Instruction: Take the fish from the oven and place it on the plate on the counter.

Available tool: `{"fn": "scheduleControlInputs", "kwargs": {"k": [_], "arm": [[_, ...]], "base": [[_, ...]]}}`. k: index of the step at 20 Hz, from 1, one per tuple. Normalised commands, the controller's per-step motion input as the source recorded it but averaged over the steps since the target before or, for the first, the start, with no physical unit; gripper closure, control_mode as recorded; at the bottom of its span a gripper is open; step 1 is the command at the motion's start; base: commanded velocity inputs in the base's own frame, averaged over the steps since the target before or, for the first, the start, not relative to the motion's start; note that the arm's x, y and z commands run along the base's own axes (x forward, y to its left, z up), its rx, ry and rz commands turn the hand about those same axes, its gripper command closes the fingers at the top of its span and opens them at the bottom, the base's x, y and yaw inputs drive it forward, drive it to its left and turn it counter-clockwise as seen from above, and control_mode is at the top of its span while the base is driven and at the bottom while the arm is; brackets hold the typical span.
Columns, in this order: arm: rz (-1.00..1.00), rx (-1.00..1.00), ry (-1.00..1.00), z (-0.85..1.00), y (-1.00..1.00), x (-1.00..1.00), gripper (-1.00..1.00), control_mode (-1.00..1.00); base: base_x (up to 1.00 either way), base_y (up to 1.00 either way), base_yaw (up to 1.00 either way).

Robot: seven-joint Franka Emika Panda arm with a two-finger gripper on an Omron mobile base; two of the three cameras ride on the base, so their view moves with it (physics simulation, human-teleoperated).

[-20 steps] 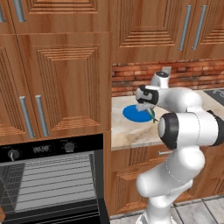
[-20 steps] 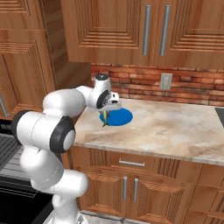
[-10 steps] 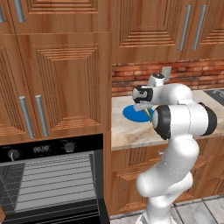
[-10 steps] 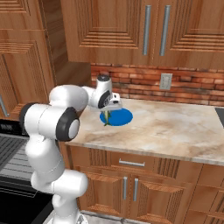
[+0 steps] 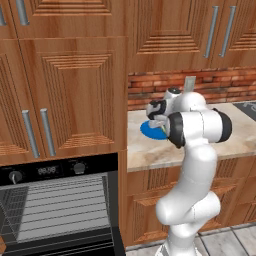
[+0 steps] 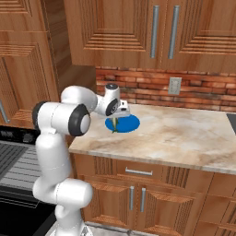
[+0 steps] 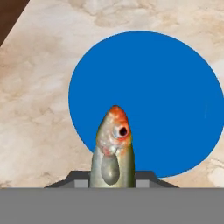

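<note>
Gripper (image 6: 116, 120) clamped narrow on the fish (image 7: 113, 151), head pointing forward over the plate (image 7: 175, 96); jaws barely visible either side of the body at the bottom of the hand view; fish held roughly lengthwise, above the plate's near edge rather than its middle; not yet touching blue surface, judging by the hand view; height above plate hard to tell.

Plate flat on the counter (image 6: 184, 138), near the brick backsplash (image 6: 147, 90), just beside the tall cabinet side; same plate seen in left base view (image 5: 150, 131) partly hidden by the arm; fish seen in right base view (image 6: 115, 124) held over the plate's left part.

Oven (image 5: 55, 210) door open, racks bare, well apart from the drop spot; fetch part judged done, only release left.

Risks, as judgement: release from here likely lands fish on its body near the rim; could topple outward onto counter, half on, half off; slender body may roll or slide on smooth plate; dropping from too high adds bounce; lowering too far jams fish into plate and may shove plate toward cabinet; safer with a shift toward plate centre, lower, then open.
</note>
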Motion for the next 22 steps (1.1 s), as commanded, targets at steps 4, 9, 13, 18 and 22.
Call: {"fn": "scheduleControlInputs", "kwargs": {"k": [4,9,13,18,22], "arm": [[0.00,0.00,0.00,-0.05,0.00,0.44,1.00,-1.00],[0.00,0.00,0.00,0.00,0.00,0.29,1.00,-1.00],[0.00,0.00,0.00,-0.08,-0.06,0.22,1.00,-1.00],[0.00,0.00,0.01,-0.28,-0.09,0.24,1.00,-1.00],[0.00,0.00,0.03,-0.33,-0.03,0.12,1.00,-1.00]], "base": [[0.00,0.00,0.00],[0.00,0.00,0.00],[0.00,0.00,0.00],[0.00,0.00,0.00],[0.00,0.00,0.00]]}}
